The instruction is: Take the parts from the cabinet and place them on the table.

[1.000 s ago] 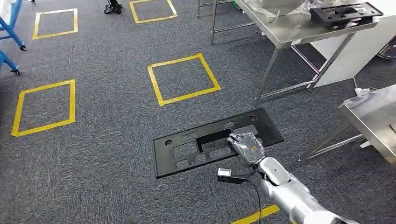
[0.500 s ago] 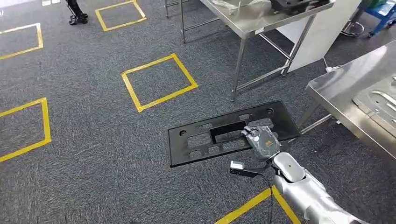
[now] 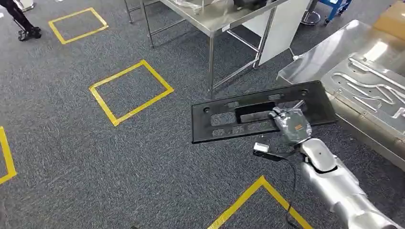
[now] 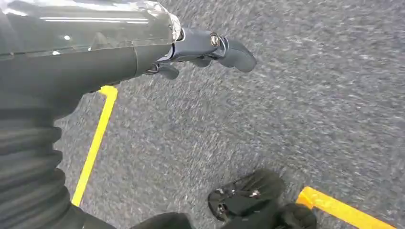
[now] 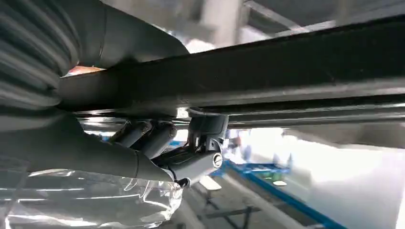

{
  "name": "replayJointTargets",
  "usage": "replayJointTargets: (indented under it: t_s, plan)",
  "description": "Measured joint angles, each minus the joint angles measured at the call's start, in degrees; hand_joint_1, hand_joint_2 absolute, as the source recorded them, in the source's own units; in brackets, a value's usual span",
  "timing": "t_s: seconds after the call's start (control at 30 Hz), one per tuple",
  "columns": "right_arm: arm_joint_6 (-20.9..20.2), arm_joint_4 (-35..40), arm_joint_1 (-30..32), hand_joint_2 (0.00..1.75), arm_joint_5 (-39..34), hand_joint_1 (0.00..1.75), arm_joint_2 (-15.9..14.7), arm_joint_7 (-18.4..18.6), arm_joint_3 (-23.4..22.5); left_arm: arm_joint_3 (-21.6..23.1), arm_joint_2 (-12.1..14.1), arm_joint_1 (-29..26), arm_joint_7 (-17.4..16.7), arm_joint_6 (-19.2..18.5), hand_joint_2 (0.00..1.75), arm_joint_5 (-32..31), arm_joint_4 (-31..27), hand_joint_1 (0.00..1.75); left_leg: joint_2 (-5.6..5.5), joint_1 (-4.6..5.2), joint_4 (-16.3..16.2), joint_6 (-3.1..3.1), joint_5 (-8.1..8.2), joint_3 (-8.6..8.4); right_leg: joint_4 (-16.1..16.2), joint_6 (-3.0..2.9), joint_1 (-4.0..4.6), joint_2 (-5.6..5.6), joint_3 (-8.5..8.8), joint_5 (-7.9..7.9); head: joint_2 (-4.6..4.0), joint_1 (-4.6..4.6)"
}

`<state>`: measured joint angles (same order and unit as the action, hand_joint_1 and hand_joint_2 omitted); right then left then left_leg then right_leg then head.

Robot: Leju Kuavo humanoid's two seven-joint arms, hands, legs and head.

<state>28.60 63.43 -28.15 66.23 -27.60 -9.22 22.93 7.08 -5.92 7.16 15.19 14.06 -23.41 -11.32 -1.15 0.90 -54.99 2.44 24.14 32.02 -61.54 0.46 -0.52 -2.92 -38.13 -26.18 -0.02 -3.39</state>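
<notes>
Right robot hand (image 3: 288, 125) grips the black plastic panel (image 3: 260, 117) through a slot near its middle, carrying it flat above the carpet (image 3: 143, 157). Left robot hand (image 4: 210, 50) hangs beside the body over the carpet, fingers loosely curled with nothing in them. Just beyond the panel's far right corner lies the steel desk (image 3: 305, 62), holding a pressed metal sheet (image 3: 367, 86). The panel looks light, stiff and long, likely to tip; a central hold suits it.
</notes>
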Motion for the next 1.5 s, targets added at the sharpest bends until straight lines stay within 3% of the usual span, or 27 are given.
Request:
replayJointTargets:
  t_s: [0.07, 0.13, 0.2, 0.23, 0.27, 0.3, 0.33, 0.43, 0.47, 0.53, 0.63, 0.67, 0.73, 0.77, 0.8, 0.83, 0.9, 0.97, 1.03, 1.1, 1.17, 1.2, 1.27, 1.3, 1.33, 1.47, 1.5]
  plan:
    - [-2.81, 0.0, -3.1, 1.75, -1.1, 1.75, -1.34, -0.81, -1.1, 0.0, -0.13, -0.2, -0.09, -0.18, 1.75, -0.18, 0.02, 0.0, 1.63, 0.21, -0.08, 0.05, -0.06, 0.25, -8.35, 0.12, -0.2, 1.96, -3.84, -4.46, 0.0, -0.04]
    - [-5.74, -0.09, -5.91, 1.75, -2.59, 1.75, -3.41, -1.88, -1.91, 0.0, -0.31, -0.17, -0.15, -0.29, 1.75, -0.31, 0.02, 0.0, 3.37, 0.2, -0.23, 0.08, 0.14, 0.31, -13.83, 0.63, -0.34, 2.12, -6.09, -5.65, 0.0, -0.02]
    - [-8.3, -0.5, -9.19, 1.75, -3.85, 1.75, -5.36, -2.87, -2.02, 0.0, -0.52, 0.01, -0.15, -0.42, 1.75, -0.59, 0.02, 0.0, 4.7, 0.08, -0.74, -0.2, 0.55, 0.39, -9.0, 1.49, -0.77, 2.75, -3.23, -2.19, 0.0, -0.02]
    - [-9.48, -0.77, -11.5, 1.75, -4.27, 1.75, -5.93, -2.98, -2.06, 0.0, -0.66, 0.06, -0.15, -0.53, 1.75, -0.59, 0.02, 0.0, 5.61, -0.01, -1.31, -0.49, 1.0, 0.42, -2.9, 2.08, -1.07, 3.95, 0.04, 0.69, 0.0, -0.02]
    - [-10.37, -1.14, -13.46, 1.75, -4.48, 1.75, -6.19, -3.02, -2.06, 0.0, -0.68, 0.12, -0.13, -0.59, 1.75, -0.59, 0.0, 0.0, 6.33, -0.03, -1.99, -0.78, 1.49, 0.45, 1.77, 2.55, -1.31, 6.05, 2.37, 2.06, 0.0, -0.02]
    - [-11.13, -1.92, -15.31, 1.75, -4.68, 1.75, -6.17, -3.08, -1.89, -0.02, -0.53, 0.27, -0.13, -0.57, 1.75, -0.55, 0.02, 0.0, 6.99, 0.74, -2.3, -1.26, 1.87, 0.65, 2.1, 2.31, -0.31, 8.39, 2.59, 0.77, 0.0, -0.02]
    - [-11.61, -2.57, -17.18, 1.75, -4.9, 1.75, -6.28, -3.19, -1.69, 0.0, -0.52, 0.24, -0.11, -0.57, 1.75, -0.55, 0.02, 0.0, 7.55, 0.57, -2.87, -1.35, 2.23, 0.64, 2.41, 1.21, -0.64, 7.13, 2.46, 1.21, 0.0, -0.02]
    - [-11.7, -4.66, -20.06, 1.75, -5.49, 1.75, -6.45, -3.33, -0.94, -0.02, -0.57, 0.45, 0.02, -0.55, 1.75, -0.09, 0.0, 0.0, 9.34, 0.53, -3.04, -2.0, 2.58, 0.41, 2.12, 0.0, -0.37, 5.02, 2.04, 1.18, 0.0, -0.02]
    - [-11.55, -5.34, -21.01, 1.75, -5.64, 1.75, -6.38, -3.37, -0.46, -0.04, -0.55, 0.5, 0.09, -0.53, 1.75, -0.02, 0.0, 0.0, 8.25, 0.18, -3.59, -2.54, 3.29, 0.67, 2.26, -0.45, -0.55, 4.4, 2.15, 1.32, 0.0, -0.07]
    - [-10.75, -6.72, -23.07, 1.75, -6.1, 1.75, -5.93, -3.3, 0.56, -0.09, -0.55, 0.35, 0.33, -0.39, 1.75, 0.02, 0.0, 0.0, 3.19, -0.47, -9.3, -2.91, 6.59, 3.01, 2.26, -0.96, -0.52, 3.18, 2.07, 1.4, 0.0, -0.07]
    - [-9.02, -7.91, -23.64, 1.75, -7.34, 1.75, -5.27, -3.04, 1.7, -0.15, -0.55, -0.36, 0.57, -0.31, 1.75, -0.15, 0.0, 0.0, 1.78, -0.47, -21.76, -2.73, 10.55, 9.46, 2.23, -1.2, -0.06, 0.63, 2.12, 1.39, 0.0, -0.07]
    - [-8.41, -8.04, -23.27, 1.75, -7.85, 1.75, -5.29, -2.93, 1.99, -0.15, -0.54, -0.51, 0.57, -0.31, 1.75, -0.35, 0.0, 0.0, 1.68, -0.42, -21.72, -2.38, 9.4, 9.91, 2.23, -1.22, 0.17, -0.18, 2.2, 1.39, 0.0, -0.07]
    - [-7.42, -8.35, -22.76, 1.75, -8.66, 1.75, -5.44, -2.67, 2.2, -0.15, -0.52, -0.52, 0.55, -0.33, 1.75, -0.72, 0.0, 0.0, 1.13, -0.08, -14.5, -1.34, 4.24, 7.41, 2.22, -1.26, 0.51, -1.96, 2.23, 1.38, 0.0, -0.07]
    - [-7.14, -8.39, -22.74, 1.75, -8.86, 1.75, -5.57, -2.62, 2.2, -0.15, -0.52, -0.49, 0.52, -0.33, 1.75, -0.83, 0.0, 0.0, -0.12, 0.08, -9.48, -0.7, 1.47, 5.38, 2.22, -1.28, 0.53, -2.74, 2.23, 1.4, 0.0, -0.07]
    - [-6.72, -8.44, -22.53, 1.75, -9.1, 1.75, -5.71, -2.47, 2.23, -0.15, -0.39, -0.45, 0.41, -0.4, 1.75, -0.88, 0.0, 0.0, -3.58, 0.15, -5.59, 0.08, 0.31, 4.03, 2.22, -1.25, 0.19, -3.38, 2.21, 1.43, 0.0, -0.07]
    - [-6.24, -8.44, -22.32, 1.75, -9.42, 1.75, -5.99, -2.19, 2.23, -0.15, -0.22, -0.58, 0.31, -0.59, 1.75, -0.96, 0.0, 0.0, -4.65, -0.31, -4.85, 0.29, 0.49, 3.16, 2.27, -1.04, 0.2, -4.24, 2.0, 1.5, 0.0, -0.04]
    - [-5.84, -8.04, -20.31, 1.75, -10.43, 1.75, -6.47, -1.77, 2.27, -0.15, -0.22, -0.51, -0.02, -0.9, 1.75, -1.23, 0.0, 0.0, -3.26, 0.09, -4.03, 0.32, 0.93, 2.47, 2.46, -0.23, -0.54, -5.65, 1.85, 1.7, 0.0, -0.04]
    - [-5.76, -6.95, -17.7, 1.75, -11.46, 1.75, -7.83, -1.84, 2.18, -0.15, -0.35, -0.08, 0.26, -1.44, 1.75, -1.01, 0.0, 0.0, -1.78, -0.57, -1.9, 0.29, 0.3, 1.54, 3.17, 0.5, -0.13, -6.75, 2.05, 1.95, 0.0, -0.07]
    - [-5.52, -6.16, -15.6, 1.75, -11.94, 1.75, -8.39, -1.82, 2.01, -0.33, -0.44, 0.1, 0.57, -1.84, 1.75, -0.75, 0.0, 0.0, -0.27, -0.37, -0.29, 0.24, -0.27, 0.46, 0.25, 1.04, 0.22, 0.19, 0.75, -0.36, 0.0, -0.02]
    - [-4.38, -5.84, -13.07, 1.75, -11.37, 1.75, -7.82, -1.79, 2.01, -0.5, -0.48, -0.06, 0.68, -2.17, 1.75, -0.55, 0.0, 0.0, 1.4, -0.39, -0.29, 0.23, -0.06, 0.3, -7.84, 1.61, -0.26, 2.23, -3.24, -3.99, 0.0, -0.02]
    - [-3.24, -6.12, -9.41, 1.75, -10.69, 1.75, -6.77, -2.91, 2.14, -0.94, -0.48, -0.26, 0.87, -2.21, 1.75, 0.11, 0.0, 0.0, 3.03, -0.59, -0.42, 0.1, 0.29, 0.21, -11.73, 2.27, -0.96, 2.63, -5.47, -4.19, 0.0, -0.02]
    - [-2.22, -6.97, -8.07, 1.75, -10.45, 1.75, -5.91, -4.01, 2.44, -1.37, -0.48, -0.32, 1.0, -2.21, 1.75, 0.48, 0.0, 0.0, 3.82, -0.74, -0.67, -0.2, 0.54, 0.23, -9.72, 2.64, -1.33, 2.91, -4.66, -2.44, 0.0, -0.02]
    - [1.21, -9.61, -6.62, 1.75, -10.04, 1.75, -3.4, -5.16, 3.45, -1.99, -0.46, -0.36, 1.25, -2.21, 1.75, 0.76, 0.0, 0.0, 5.57, -1.03, -1.57, -0.88, 1.32, 0.27, 0.0, 3.19, -1.75, 4.5, 0.39, 2.4, 0.0, -0.02]
    - [2.48, -10.72, -6.35, 1.75, -9.75, 1.75, -2.23, -5.16, 3.78, -2.14, -0.42, -0.32, 1.27, -2.23, 1.75, 0.81, 0.0, 0.0, 6.45, -0.94, -2.2, -1.27, 1.82, 0.3, 3.71, 3.26, -1.6, 6.97, 1.93, 2.26, 0.0, -0.02]
    - [3.36, -11.76, -6.28, 1.75, -9.38, 1.75, -0.89, -5.14, 4.13, -2.45, -0.26, -0.28, 1.25, -2.36, 1.75, 0.81, 0.0, 0.0, 6.97, -0.43, -2.41, -1.68, 2.16, 0.39, 3.17, 2.45, -1.07, 7.75, 1.9, 2.35, 0.0, -0.02]
    - [4.01, -14.93, -5.78, 1.75, -7.5, 1.75, 2.3, -3.74, 5.7, -2.91, -0.2, -0.01, 1.27, -4.35, 1.75, -0.22, 0.0, 0.0, 9.49, -0.56, -2.44, -3.09, 3.07, -0.41, 3.05, 0.5, -0.99, 4.3, 1.66, 2.1, 0.0, -0.02]
    - [4.08, -15.21, -5.72, 1.75, -7.22, 1.75, 2.9, -3.33, 6.05, -2.91, -0.09, 0.09, 1.29, -4.85, 1.75, -0.57, 0.0, 0.0, 7.22, -1.08, -3.45, -3.52, 3.63, -0.13, 3.32, 0.06, -1.18, 3.68, 1.92, 1.95, 0.0, -0.07]
